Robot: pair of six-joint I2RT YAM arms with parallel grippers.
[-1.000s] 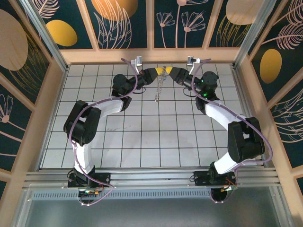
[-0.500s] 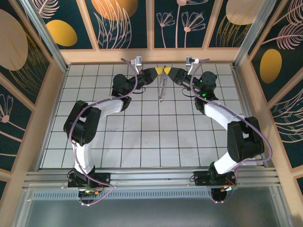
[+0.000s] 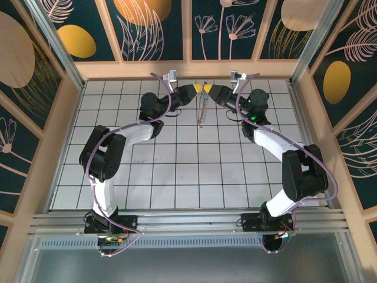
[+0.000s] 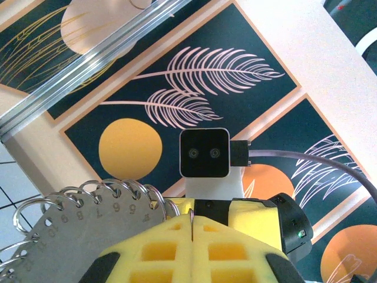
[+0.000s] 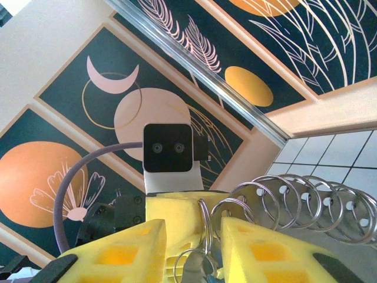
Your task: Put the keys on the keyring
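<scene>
Both grippers meet tip to tip high over the far middle of the table. My left gripper [image 3: 197, 89] [image 4: 192, 219] is shut on the thin edge of a silver split ring. This ring belongs to the keyring [image 3: 202, 109] [image 4: 88, 206], a numbered metal plate carrying several rings, which hangs down from the tips. My right gripper [image 3: 210, 89] [image 5: 193, 224] has its yellow fingers [image 5: 265, 253] apart. A large ring [image 5: 206, 230] stands in the gap. A smaller ring with the key [image 5: 206, 272], grey with a bit of blue, lies deeper between the fingers, with space on its left side.
The white tiled table [image 3: 177, 165] lies below the arms. A wooden rim [image 3: 188, 69] and dark patterned panels close in the back and sides, close behind the raised grippers.
The hanging keyring has swung from slanting left to hanging nearly straight down. The right jaws have widened very slightly. The arms have barely moved.
</scene>
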